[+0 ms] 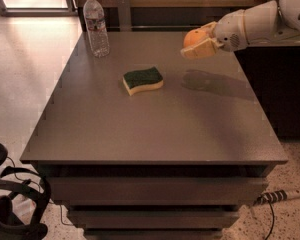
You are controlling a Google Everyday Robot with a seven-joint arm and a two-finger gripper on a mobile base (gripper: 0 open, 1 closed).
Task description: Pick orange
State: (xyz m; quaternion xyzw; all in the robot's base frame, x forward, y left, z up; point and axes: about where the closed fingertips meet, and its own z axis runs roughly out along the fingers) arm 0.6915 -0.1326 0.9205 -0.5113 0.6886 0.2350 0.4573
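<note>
The gripper [196, 41] hangs in the air over the far right part of the table [140, 129], reaching in from the right on a white arm [260, 21]. Its two pale fingers [202, 49] are clamped on the orange [191, 35]: one finger lies on the near side of the fruit, the other on its far side, and the round skin shows between them on the left side. The orange is clear of the table, held above it, and a dim shadow [212, 81] of gripper and fruit lies on the grey top below, a little nearer the camera. A sponge [143, 80], green on top and yellow beneath, lies flat on the table's far half, left of the gripper and lower in the view, well apart from it. A clear bottle [97, 26] with a white cap stands upright near the far left corner, apart from the sponge. Under the table's front edge are stacked grey tiers that look like drawers or shelves; which of the two I cannot tell. A dark cabinet [285, 94] stands just beside the table on the right, under the arm. On the speckled floor [20, 84] a power strip [277, 196] with its cable lies at the lower right, and a black thing [12, 204] with loops sits at the lower left, too dark to name
</note>
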